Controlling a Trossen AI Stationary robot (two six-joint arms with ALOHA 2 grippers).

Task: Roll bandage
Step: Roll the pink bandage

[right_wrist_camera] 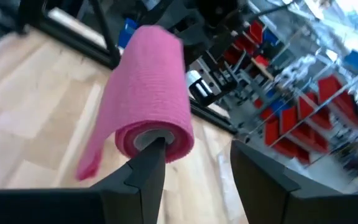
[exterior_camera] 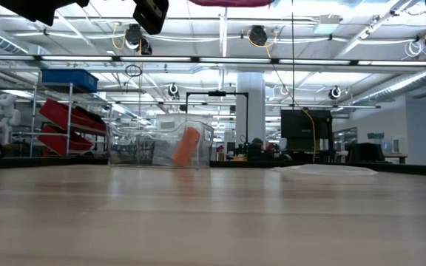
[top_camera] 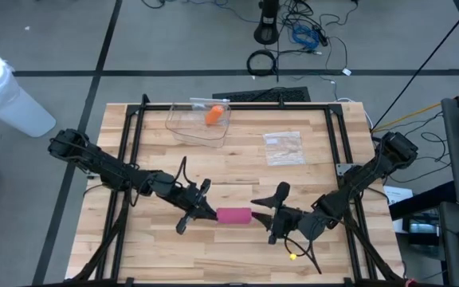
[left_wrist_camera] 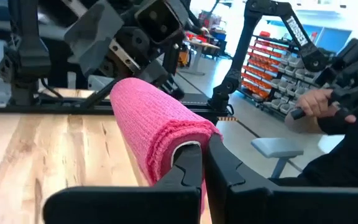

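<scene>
A pink bandage roll (top_camera: 233, 215) hangs level between my two grippers, above the near middle of the table. Its underside shows at the top of the low view (exterior_camera: 231, 2). My left gripper (top_camera: 207, 211) is shut on the roll's left end. My right gripper (top_camera: 265, 215) stands open at the roll's right end. One finger is at the roll's pale core and the other stands apart from the roll. A short loose tail (right_wrist_camera: 89, 165) hangs from the roll. My left gripper pinches the rim of the roll's left end (left_wrist_camera: 180, 151), beside the pale core, between its two fingers (left_wrist_camera: 191, 171). It comes level from the table's left, along the roll's axis. The roll is lifted clear and lies level. My right gripper touches the roll with one fingertip (right_wrist_camera: 149, 155), which sits at the core opening of the right end (right_wrist_camera: 153, 138). It comes level from the table's right, along the roll's axis. The other finger (right_wrist_camera: 260, 171) touches nothing.
A clear plastic container (top_camera: 183, 126) holding an orange roll (top_camera: 213, 115) stands at the far middle of the table. A clear plastic bag (top_camera: 283, 147) lies to its right. A small yellow piece (top_camera: 292, 256) hangs on my right gripper's cable. A person's hand (left_wrist_camera: 316, 102) shows beyond the table.
</scene>
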